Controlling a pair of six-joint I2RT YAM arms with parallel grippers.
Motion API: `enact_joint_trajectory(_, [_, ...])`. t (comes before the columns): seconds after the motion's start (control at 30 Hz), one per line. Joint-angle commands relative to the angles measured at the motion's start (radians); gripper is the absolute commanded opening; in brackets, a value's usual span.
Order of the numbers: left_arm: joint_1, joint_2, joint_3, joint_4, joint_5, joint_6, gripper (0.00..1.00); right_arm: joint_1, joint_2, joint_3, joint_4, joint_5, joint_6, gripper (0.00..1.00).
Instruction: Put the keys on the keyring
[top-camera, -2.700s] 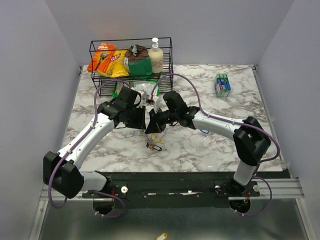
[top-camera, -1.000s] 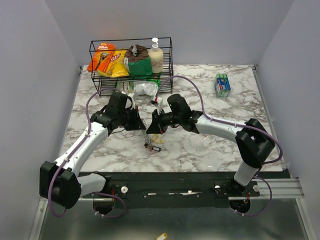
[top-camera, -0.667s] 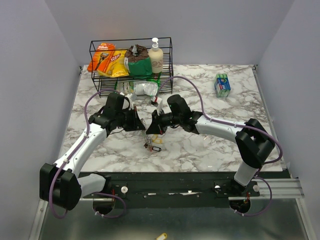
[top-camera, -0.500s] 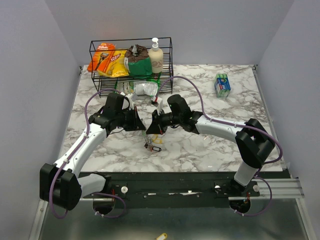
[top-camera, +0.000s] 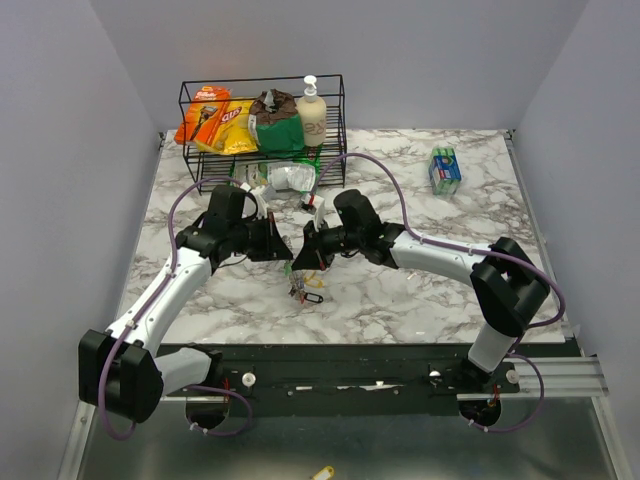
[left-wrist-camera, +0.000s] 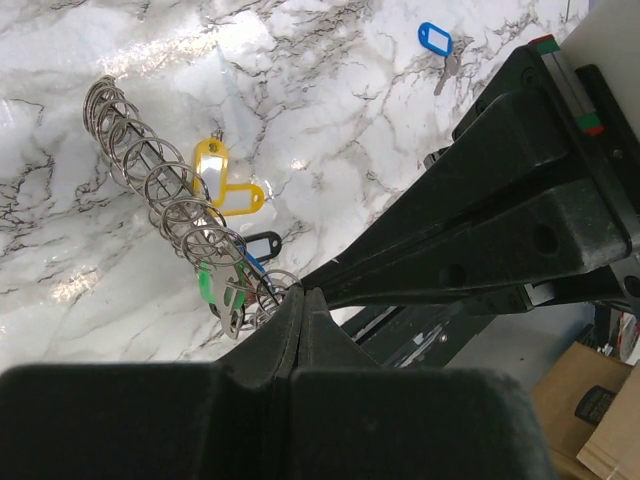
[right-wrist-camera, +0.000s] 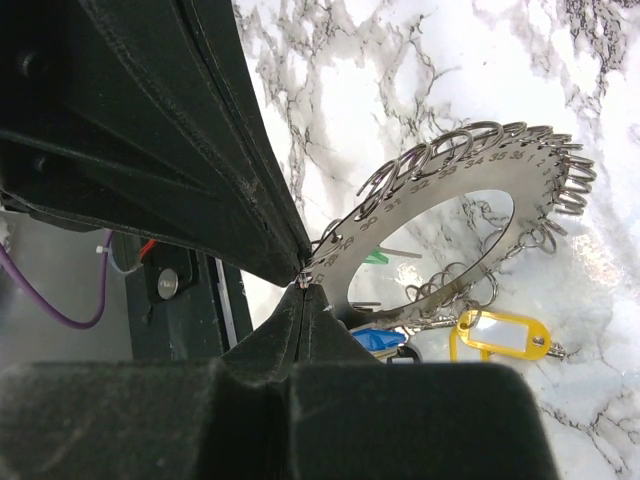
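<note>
Right gripper (right-wrist-camera: 303, 292) fills the bottom edge, its two dark fingers pressed together to a point on one end of the keyring (right-wrist-camera: 440, 185). Keyring: a flat silvery band stamped with numbers, small split rings crowded along its outer edge, seen against the marble table (right-wrist-camera: 420, 60). Left gripper (right-wrist-camera: 288, 255) enters as a black wedge from upper left, tip meeting the same spot. Below the band: yellow tag (right-wrist-camera: 497, 333), green tag (right-wrist-camera: 375, 257), blue tag (right-wrist-camera: 375, 341), the last partly hidden.
</note>
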Motion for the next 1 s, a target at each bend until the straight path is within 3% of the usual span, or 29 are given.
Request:
enact_joint_trajectory(0.0, [0.015,-0.024,0.013,0.036,0.088,0.001,0.0,-0.003,0.001,0.002,-0.026,-0.002,-0.009,0.0])
enact_joint_trajectory(0.37, [0.098,-0.045,0.007,-0.05,0.115,0.082,0.0,-0.003,0.004,-0.001,-0.025,-0.008,-0.014,0.0])
enact_joint_trajectory(0.97, [0.103,-0.022,0.024,-0.161,-0.059,0.194,0.0,-0.002,-0.045,-0.001,-0.017,-0.029,-0.034,0.0])
